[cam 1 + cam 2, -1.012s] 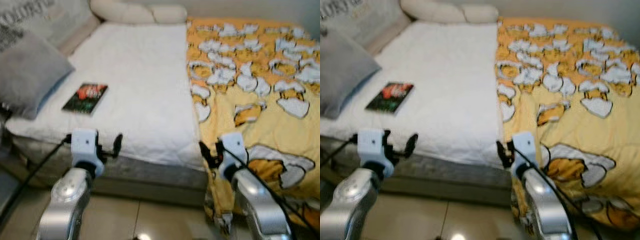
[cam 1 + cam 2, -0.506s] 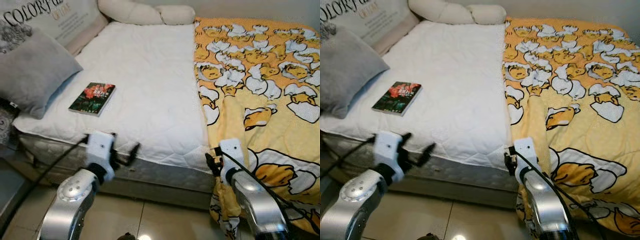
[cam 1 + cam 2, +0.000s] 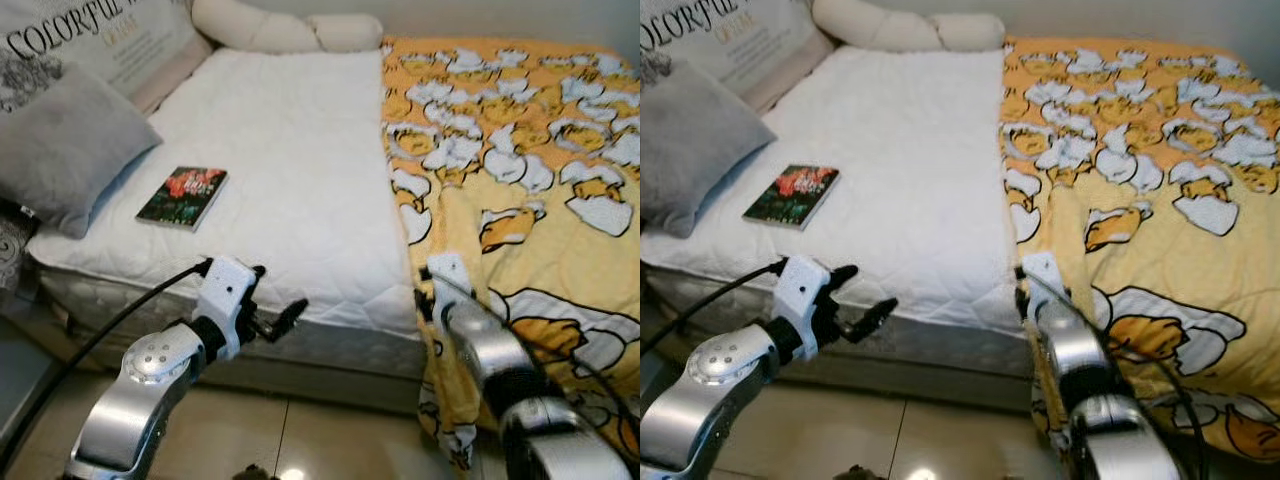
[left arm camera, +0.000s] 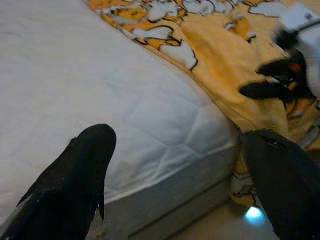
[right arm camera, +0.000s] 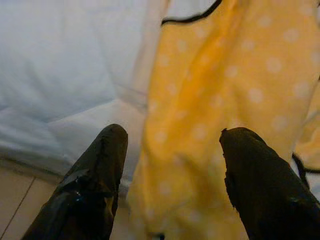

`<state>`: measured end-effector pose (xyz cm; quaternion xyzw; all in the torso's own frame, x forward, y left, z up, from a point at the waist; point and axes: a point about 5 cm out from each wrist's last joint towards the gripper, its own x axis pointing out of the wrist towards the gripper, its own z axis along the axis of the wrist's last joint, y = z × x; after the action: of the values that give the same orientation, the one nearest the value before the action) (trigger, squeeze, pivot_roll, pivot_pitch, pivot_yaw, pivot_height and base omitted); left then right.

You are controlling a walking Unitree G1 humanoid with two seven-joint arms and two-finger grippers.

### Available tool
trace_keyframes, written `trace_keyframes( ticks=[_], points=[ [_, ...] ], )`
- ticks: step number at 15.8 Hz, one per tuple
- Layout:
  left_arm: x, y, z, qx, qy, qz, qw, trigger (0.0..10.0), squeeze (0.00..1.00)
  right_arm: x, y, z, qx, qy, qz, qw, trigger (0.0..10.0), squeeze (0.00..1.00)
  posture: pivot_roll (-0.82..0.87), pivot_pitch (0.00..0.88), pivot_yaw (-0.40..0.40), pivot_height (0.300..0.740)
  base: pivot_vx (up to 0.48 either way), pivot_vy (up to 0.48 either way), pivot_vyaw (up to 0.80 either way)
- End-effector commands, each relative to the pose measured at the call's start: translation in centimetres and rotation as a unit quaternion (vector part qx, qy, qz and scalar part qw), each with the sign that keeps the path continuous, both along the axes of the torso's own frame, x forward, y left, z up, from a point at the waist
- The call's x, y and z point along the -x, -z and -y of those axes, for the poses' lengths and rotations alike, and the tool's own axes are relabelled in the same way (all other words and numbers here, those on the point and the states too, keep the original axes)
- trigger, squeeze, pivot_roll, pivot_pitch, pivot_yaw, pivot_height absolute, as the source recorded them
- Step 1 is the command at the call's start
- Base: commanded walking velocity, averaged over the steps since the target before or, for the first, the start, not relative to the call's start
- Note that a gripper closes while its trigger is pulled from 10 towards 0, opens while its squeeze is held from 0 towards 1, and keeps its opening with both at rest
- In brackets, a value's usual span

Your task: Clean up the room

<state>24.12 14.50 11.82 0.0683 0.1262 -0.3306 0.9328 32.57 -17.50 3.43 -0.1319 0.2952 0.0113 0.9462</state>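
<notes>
At bed's near edge: left gripper [image 3: 278, 300], fingers spread, empty.
Right gripper [image 5: 172, 150]: spread over yellow duck-print blanket [image 3: 520, 180], at its hem.
Book: dark red-flowered paperback [image 3: 182, 196], flat on white quilted mattress [image 3: 290, 150], beyond left gripper, long axis toward headboard.

Mattress cover [image 3: 300, 170]: white quilted cloth, matt, stitched in diamond seams
Blanket [image 3: 520, 180]: soft yellow cloth, matt, printed with white and orange cartoon figures; fine pale dots in the right wrist view
Pillow [image 3: 65, 150]: grey cloth, matt
Bolster [image 3: 285, 30]: cream cloth, smooth
Book [image 3: 182, 197]: glossy printed paper cover
Floor [image 3: 330, 440]: beige tiles, glossy, with light glare
Arms: brushed silver metal, white plastic wrist housings
Fingers [image 4: 75, 180]: matt black plastic
</notes>
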Motion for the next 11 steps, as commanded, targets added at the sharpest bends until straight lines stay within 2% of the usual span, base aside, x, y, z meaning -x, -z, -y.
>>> trace_keyframes(
  ticks=[1,2,5,10,11],
  points=[
    [0.4,-0.9,0.5,-0.002,0.035,0.002,0.999,10.0,0.0,-0.7,-0.4,0.1,-0.017,0.005,0.007,1.0,10.0,0.0,0.13,0.111,0.039,0.74,0.0,0.0,0.0],
    [0.7,-1.2,0.7,-0.003,0.05,-0.002,0.999,10.0,0.0,-1.1,-0.6,-0.1,-0.027,0.002,0.007,1.0,10.0,0.0,0.15,0.127,0.042,0.74,0.0,0.0,0.0],
    [1.6,-1.7,1.0,-0.003,0.063,-0.007,0.998,10.0,0.0,-1.6,-0.9,-0.2,-0.007,-0.003,0.01,1.0,10.0,0.0,0.18,0.177,0.052,0.74,0.0,0.0,0.0],
    [3.1,-2.4,1.0,-0.004,0.069,-0.023,0.997,10.0,0.0,-1.4,-0.5,0.0,0.023,-0.001,0.002,1.0,10.0,0.0,0.23,0.241,0.073,0.74,0.0,0.0,0.0],
    [3.2,-2.5,1.0,-0.004,0.068,-0.025,0.997,10.0,0.0,-1.4,-0.4,0.2,0.034,0.0,0.0,0.999,9.5,0.0,0.24,0.247,0.074,0.74,0.0,0.0,0.0]
  ],
)
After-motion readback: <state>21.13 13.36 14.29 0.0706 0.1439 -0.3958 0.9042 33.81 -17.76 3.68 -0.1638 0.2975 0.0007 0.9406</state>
